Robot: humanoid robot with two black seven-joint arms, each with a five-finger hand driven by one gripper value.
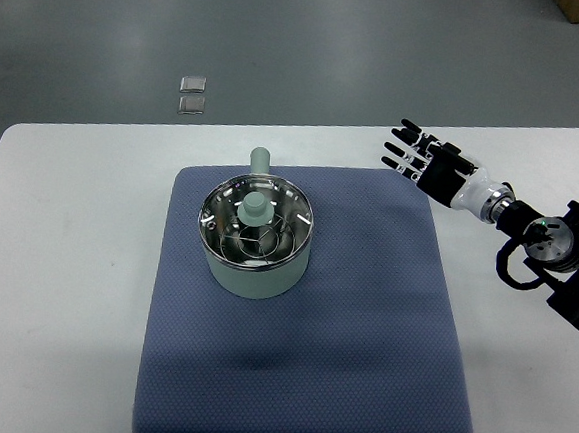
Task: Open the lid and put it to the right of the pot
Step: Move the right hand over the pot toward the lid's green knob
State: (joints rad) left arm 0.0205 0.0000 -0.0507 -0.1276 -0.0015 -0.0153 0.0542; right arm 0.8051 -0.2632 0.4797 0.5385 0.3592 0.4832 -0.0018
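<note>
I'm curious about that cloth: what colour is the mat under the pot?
The mat is dark blue with a fine dotted texture, seen in the top view.

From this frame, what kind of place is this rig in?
Probably a lab or test bay, not a kitchen: a plain white table on a bare grey floor, one pot staged on a blue mat, and the robot's right hand open above the table.

A lab or test room, by its looks. A plain white table [65, 259] stands on bare grey floor [284, 36] (polished, reflecting lights).
</note>
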